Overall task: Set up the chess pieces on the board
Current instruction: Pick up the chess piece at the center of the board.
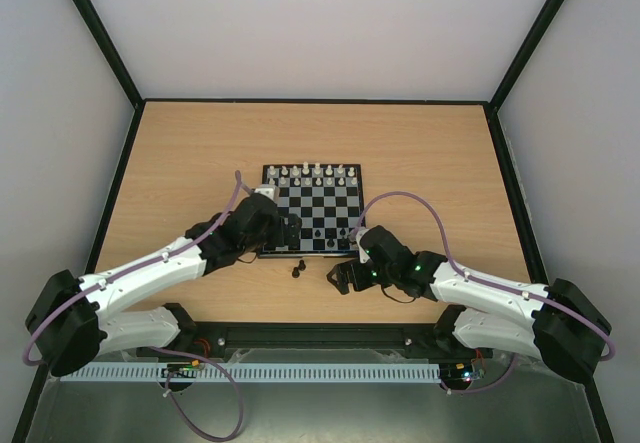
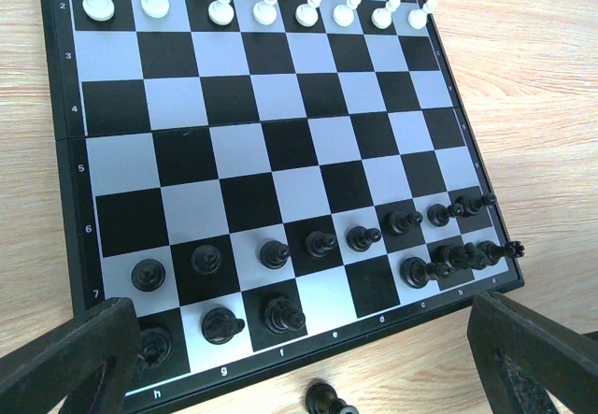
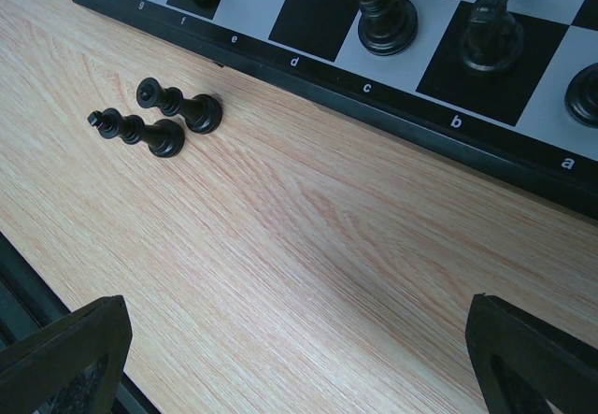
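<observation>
board (image 2: pixel 67 87): white pieces (image 2: pixel 266 7) far rows, black pieces (image 2: pixel 320 243) near rows, ahead of left fingers (image 2: pixel 65 358), wide open, empty | bench (image 3: pixel 327 246): two upright black pieces (image 3: pixel 182 106) ahead-left of right fingers (image 3: pixel 533 358), wide open, empty

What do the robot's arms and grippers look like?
The left arm and right arm have white shells, black joints, each with a looping purple cable. The left gripper and right gripper are black, two-fingered. Small green lights dot the right arm.

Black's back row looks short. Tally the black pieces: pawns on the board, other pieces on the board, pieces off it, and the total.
Black pawns on the board: 8
Other black pieces on the board: 6
Black pieces standing on the table: 2
Total: 16
</observation>
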